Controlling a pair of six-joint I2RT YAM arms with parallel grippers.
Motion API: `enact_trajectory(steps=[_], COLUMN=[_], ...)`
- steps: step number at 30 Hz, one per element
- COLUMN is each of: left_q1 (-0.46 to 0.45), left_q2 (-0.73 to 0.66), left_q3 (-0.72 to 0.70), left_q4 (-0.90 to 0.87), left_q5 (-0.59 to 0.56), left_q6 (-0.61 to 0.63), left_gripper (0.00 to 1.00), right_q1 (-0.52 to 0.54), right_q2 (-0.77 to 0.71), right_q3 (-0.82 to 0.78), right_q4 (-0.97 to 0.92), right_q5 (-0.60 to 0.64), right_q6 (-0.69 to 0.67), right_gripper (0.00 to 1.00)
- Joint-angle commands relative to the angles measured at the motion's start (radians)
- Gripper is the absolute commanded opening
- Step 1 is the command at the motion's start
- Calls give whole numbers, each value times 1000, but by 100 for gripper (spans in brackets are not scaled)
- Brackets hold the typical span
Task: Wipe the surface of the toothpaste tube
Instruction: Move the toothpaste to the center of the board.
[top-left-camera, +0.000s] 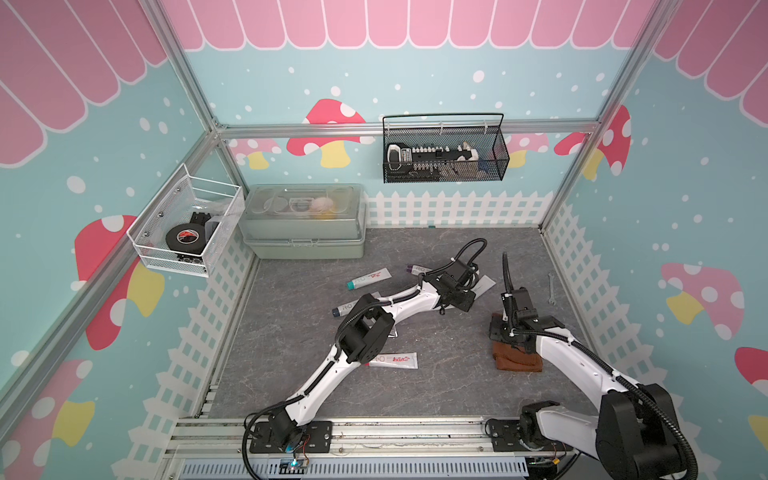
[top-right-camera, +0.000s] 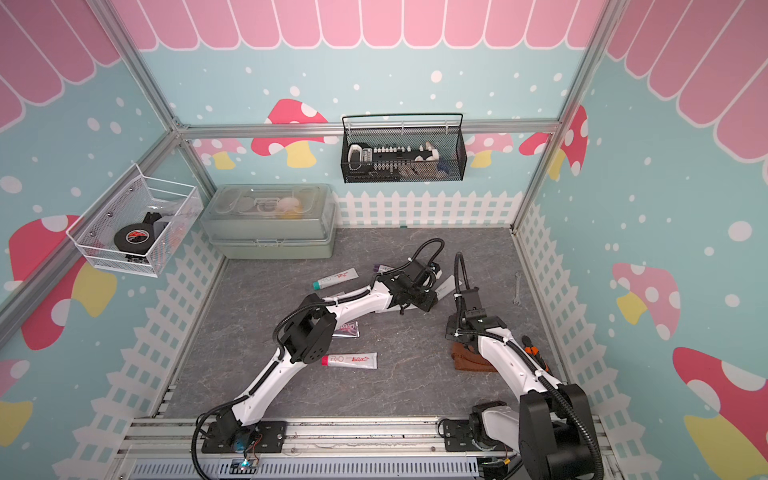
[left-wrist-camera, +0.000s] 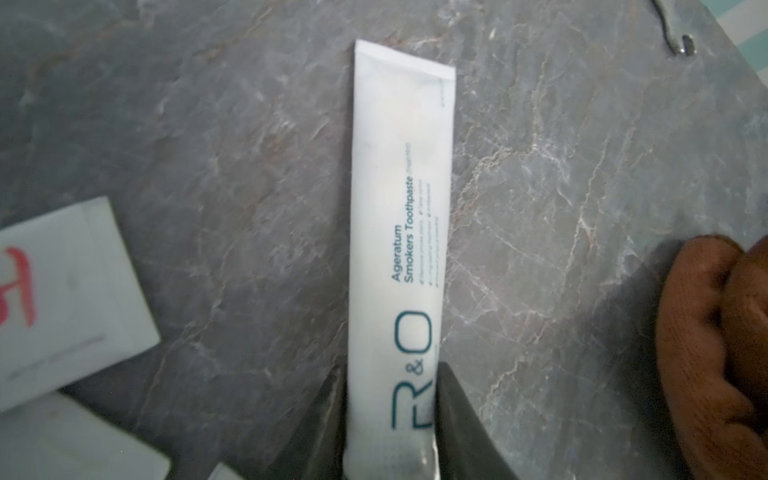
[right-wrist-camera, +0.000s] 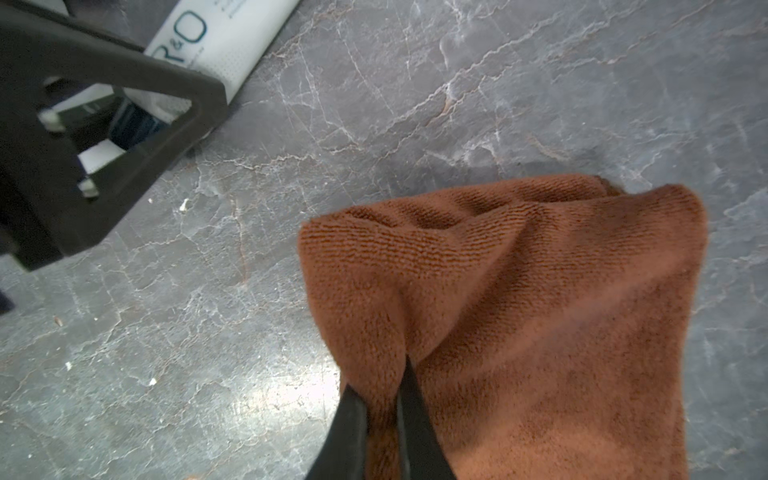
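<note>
A white toothpaste tube (left-wrist-camera: 399, 208) with teal "R&O" print lies flat on the grey marble table, its crimped tail pointing away from my left gripper (left-wrist-camera: 390, 374). The jaws stand against both long edges near the cap end. In both top views its tail (top-left-camera: 484, 284) (top-right-camera: 446, 286) sticks out past the left gripper (top-left-camera: 469, 293). A brown cloth (right-wrist-camera: 519, 291) is bunched on the table to the right, and my right gripper (right-wrist-camera: 382, 382) is shut on a fold of it. The cloth (top-left-camera: 519, 359) lies apart from the tube. The tube's cap is hidden.
Other tubes lie around: a teal-capped one (top-left-camera: 369, 278), a purple-capped one (top-left-camera: 415, 269), a dark-capped one (top-left-camera: 345, 308) and a red-capped one (top-left-camera: 392, 360). A wrench (top-left-camera: 551, 289) lies at the right. A green lidded box (top-left-camera: 305, 222) stands at the back left.
</note>
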Motion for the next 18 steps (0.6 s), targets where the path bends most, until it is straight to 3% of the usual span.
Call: enact_trajectory(steps=[1, 6, 18], left_q1=[3, 17, 78], left_q2=[-71, -231, -535], left_q3=[-69, -254, -625], left_q4=[-38, 45, 84], left_q5=[3, -6, -103], left_q6=[5, 7, 48], left_gripper=[48, 62, 64], right_q1=[-7, -6, 0], right_q2=[9, 28, 123], right_q3=[-9, -3, 38], right_q4=[14, 20, 68], right_q5=[-7, -21, -110], right_q6=[6, 1, -5], right_gripper=[10, 10, 11])
